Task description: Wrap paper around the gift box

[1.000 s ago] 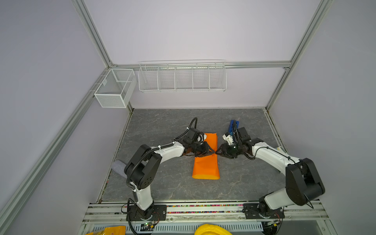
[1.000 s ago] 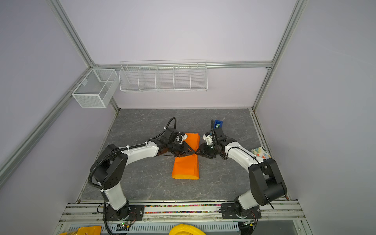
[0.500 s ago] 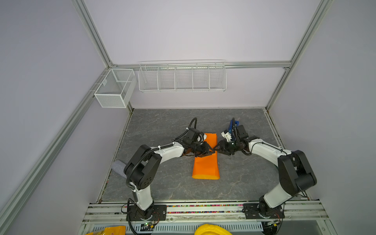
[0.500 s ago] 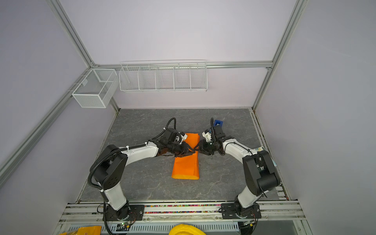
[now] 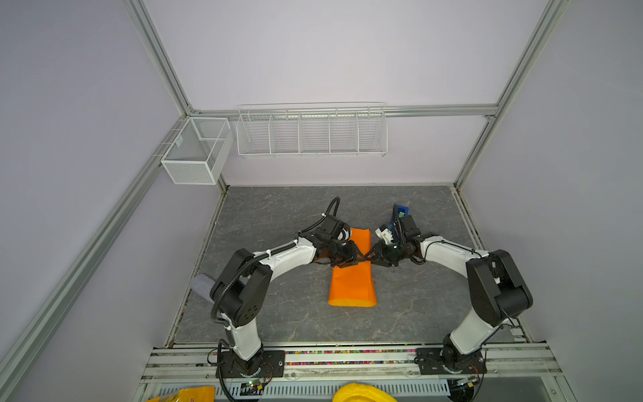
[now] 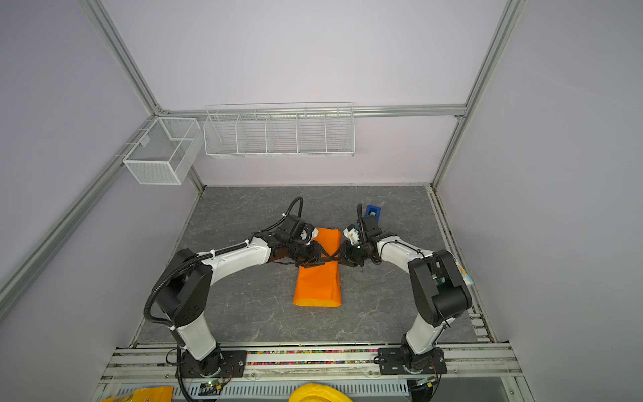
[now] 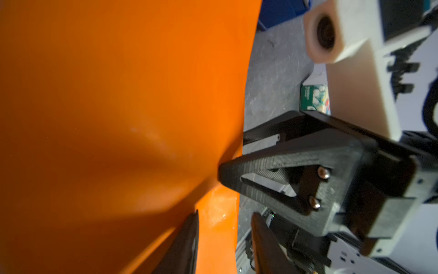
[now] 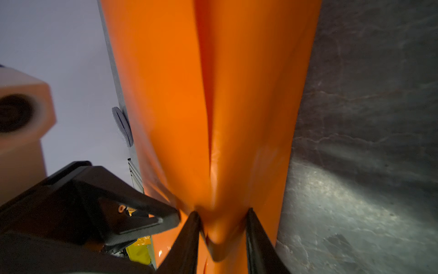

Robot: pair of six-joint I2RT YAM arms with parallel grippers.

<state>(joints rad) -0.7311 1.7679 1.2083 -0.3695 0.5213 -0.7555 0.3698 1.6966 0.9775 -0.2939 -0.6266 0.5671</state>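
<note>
The orange paper (image 5: 351, 282) (image 6: 318, 282) lies folded over into a long bundle in the middle of the table. The gift box is hidden, nowhere visible outside the bundle. Both grippers meet at the bundle's far half. My left gripper (image 5: 355, 259) (image 7: 225, 242) is open: a strip of paper (image 7: 118, 118) lies between its fingers, with floor showing beside one finger. My right gripper (image 5: 371, 255) (image 8: 222, 237) is shut on a raised ridge of the paper (image 8: 237, 95), both fingers pressing its sides. The two grippers' fingertips almost touch.
A blue tape dispenser (image 5: 402, 210) (image 6: 373, 211) stands just behind the right wrist. A colourful patterned packet (image 6: 464, 275) (image 7: 315, 97) lies at the table's right edge. A grey roll (image 5: 201, 285) rests at the left edge. Wire baskets (image 5: 311, 132) hang on the back wall.
The right gripper has moved left onto the paper and its jaws have narrowed round the ridge. The left gripper's jaws are about as open as before.
</note>
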